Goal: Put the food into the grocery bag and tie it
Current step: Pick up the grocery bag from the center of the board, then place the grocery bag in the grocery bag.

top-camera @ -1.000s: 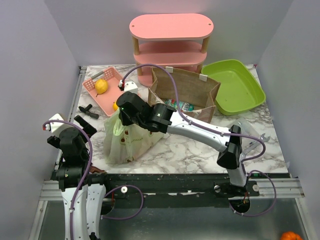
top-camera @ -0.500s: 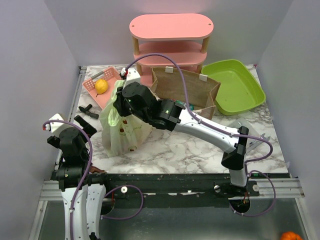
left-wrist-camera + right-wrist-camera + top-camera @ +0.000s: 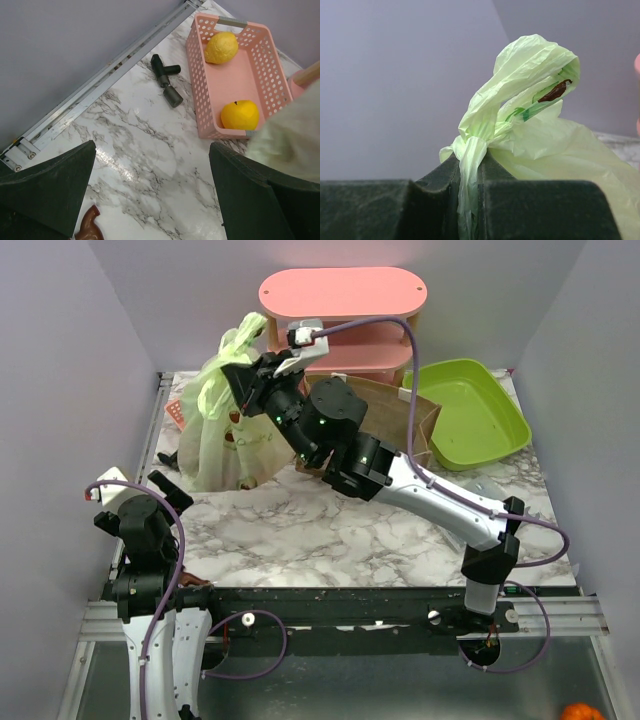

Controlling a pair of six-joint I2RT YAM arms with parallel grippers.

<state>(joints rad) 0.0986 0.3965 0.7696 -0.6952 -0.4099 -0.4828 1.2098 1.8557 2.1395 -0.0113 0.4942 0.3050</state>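
The pale-green grocery bag [image 3: 225, 435] hangs lifted above the table's back left, its handles knotted at the top. My right gripper [image 3: 232, 368] is shut on the knotted handles; in the right wrist view the twisted plastic [image 3: 470, 165] is pinched between my fingers, with the loop [image 3: 530, 75] above. The food is hidden inside the bag; dark shapes show through its side. My left gripper [image 3: 150, 200] is open and empty, well above the marble near the front left, with the bag's edge [image 3: 295, 135] at its right.
A pink basket [image 3: 235, 75] holds a lemon [image 3: 221, 47] and an orange [image 3: 240, 114]. A black tool [image 3: 166, 80] lies beside it. A brown paper bag [image 3: 395, 420], a green tub [image 3: 470, 410] and a pink shelf [image 3: 345, 310] stand at the back.
My right arm has raised the bag by its knotted handles up and toward the back left, off the table's front. The left arm has not moved.
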